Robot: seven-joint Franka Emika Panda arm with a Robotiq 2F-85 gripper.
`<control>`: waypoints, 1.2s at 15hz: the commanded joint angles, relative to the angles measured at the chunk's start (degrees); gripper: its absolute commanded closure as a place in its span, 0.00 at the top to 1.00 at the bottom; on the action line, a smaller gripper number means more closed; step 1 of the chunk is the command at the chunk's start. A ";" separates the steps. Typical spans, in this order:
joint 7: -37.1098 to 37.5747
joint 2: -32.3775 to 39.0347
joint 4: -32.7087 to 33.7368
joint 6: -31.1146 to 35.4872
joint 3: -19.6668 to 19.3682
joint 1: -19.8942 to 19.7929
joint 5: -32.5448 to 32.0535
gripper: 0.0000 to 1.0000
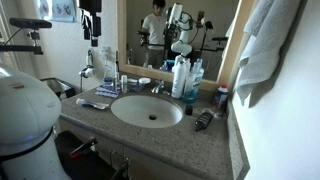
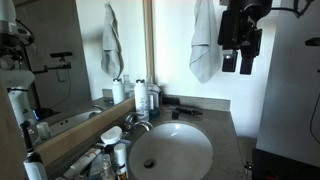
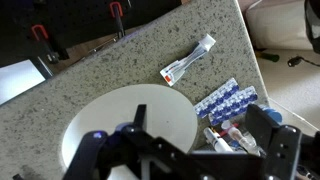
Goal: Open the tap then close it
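- The tap (image 1: 157, 88) is a small chrome faucet at the back rim of the round white sink (image 1: 128, 110), close to the mirror. In both exterior views it stands upright with its spout toward the bowl; the angle of its lever is too small to read.
- Just beside the tap stands a cluster of tall blue-and-white bottles (image 1: 182, 78), close enough to crowd one side of the handle.
- The speckled stone counter (image 1: 200, 145) around the sink carries small clutter. In the wrist view a toothpaste tube (image 3: 188, 60) and a blue blister pack (image 3: 225, 100) lie near the bowl's edge.
- A pale towel (image 2: 205, 40) hangs on the wall beyond the counter.
- My gripper (image 2: 237, 63) hangs high over the counter, well apart from the tap and touching nothing.
- Its two fingers (image 2: 228, 63) are spread wide and nothing is between them — the hand is released and empty.
- The wrist view looks down past the parted fingers onto the sink bowl; I cannot pick out the tap there.
- My judgement: this is the approach, with the opening step not yet begun.
- The next move calls for coming down toward the back of the sink, clear of the bottles, and setting a finger against the lever to swing it open — then reversing it to close.
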 commanded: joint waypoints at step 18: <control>-26.33 36.09 19.95 19.43 -6.58 -3.66 -17.73 1.00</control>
